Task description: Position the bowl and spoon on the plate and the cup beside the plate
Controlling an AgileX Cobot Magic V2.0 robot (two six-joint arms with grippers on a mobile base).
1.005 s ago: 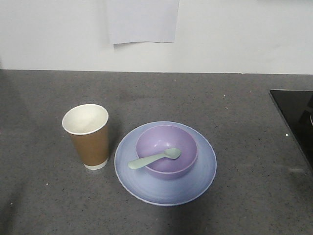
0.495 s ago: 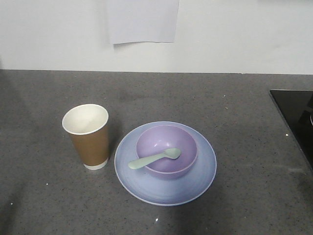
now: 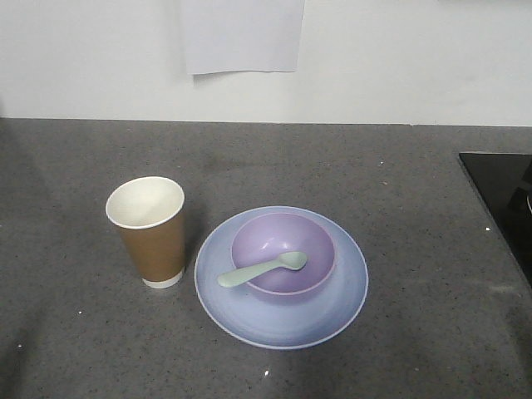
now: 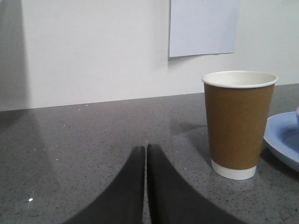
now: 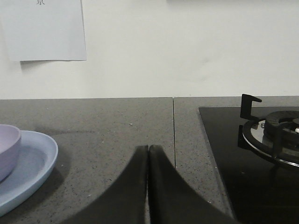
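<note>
Both grippers, left gripper (image 4: 145,154) and right gripper (image 5: 148,154), rest fingers pressed together, holding nothing.
Risk: any stray sweep could topple the paper cup (image 3: 150,231) beside the plate (image 3: 341,303), or flick the spoon (image 3: 262,269) off the bowl (image 3: 278,237).

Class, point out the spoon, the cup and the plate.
spoon (image 3: 263,269), front view, mid-handle.
cup (image 3: 153,242), front view, brown side wall.
plate (image 3: 350,281), front view, bare right rim.

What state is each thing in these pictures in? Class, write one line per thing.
cup: upright, empty, on the counter beside the plate.
plate: flat on the counter, carrying the bowl.
bowl: upright on the plate, spoon inside.
spoon: head in the bowl, handle over its rim.
left claw: shut, empty.
right claw: shut, empty.
gas burner: unlit.
</note>
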